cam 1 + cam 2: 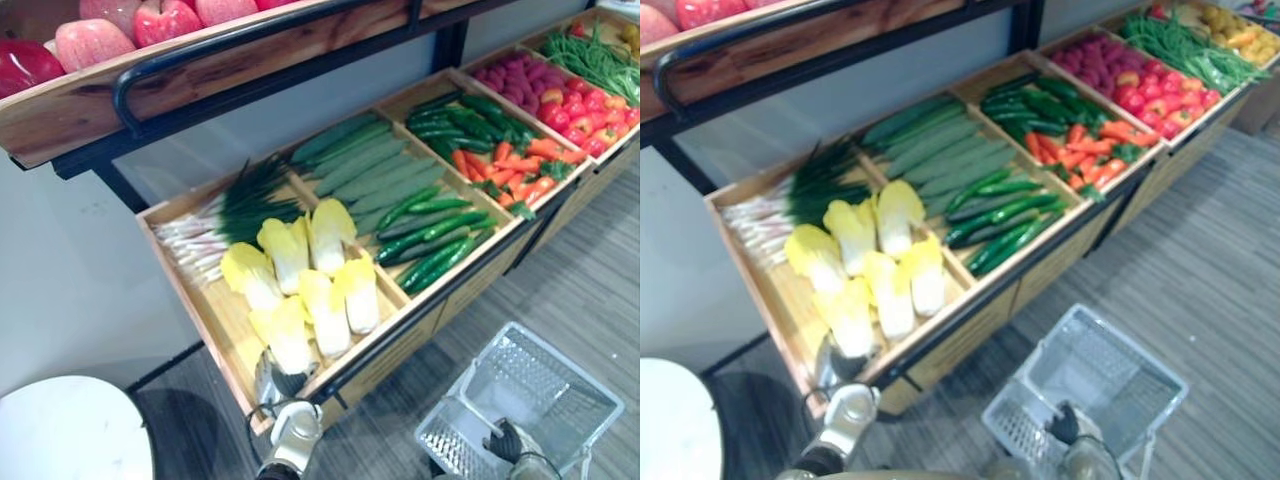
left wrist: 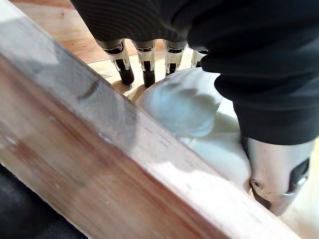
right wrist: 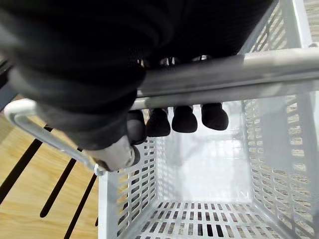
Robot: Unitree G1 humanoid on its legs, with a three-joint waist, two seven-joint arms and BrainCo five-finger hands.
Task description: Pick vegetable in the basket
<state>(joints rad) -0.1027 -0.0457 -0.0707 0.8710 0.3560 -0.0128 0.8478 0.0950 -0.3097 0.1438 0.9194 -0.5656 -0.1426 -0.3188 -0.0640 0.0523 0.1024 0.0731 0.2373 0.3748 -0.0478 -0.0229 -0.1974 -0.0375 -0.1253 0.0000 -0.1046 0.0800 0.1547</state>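
Several pale yellow napa cabbages lie in the nearest wooden crate (image 1: 215, 320). My left hand (image 1: 275, 382) reaches over the crate's front rail (image 2: 99, 149) onto the nearest cabbage (image 1: 288, 345). In the left wrist view its fingers (image 2: 124, 69) are spread open behind the white cabbage base (image 2: 199, 114) and the thumb (image 2: 279, 174) is at the near side. A white perforated plastic basket (image 1: 590, 400) hangs low at the right, nothing inside it. My right hand (image 1: 512, 440) is shut round the basket's metal handle (image 3: 239, 69), the dark fingertips (image 3: 184, 118) wrapped under the bar.
Spring onions (image 1: 215, 225) lie behind the cabbages. Further crates hold long green gourds (image 1: 365, 165), cucumbers (image 1: 435, 235), orange carrots, red peppers (image 1: 520, 165) and green beans (image 1: 600, 60). An upper shelf with red apples (image 1: 165, 20) overhangs. A white round object (image 1: 70, 430) stands at the lower left.
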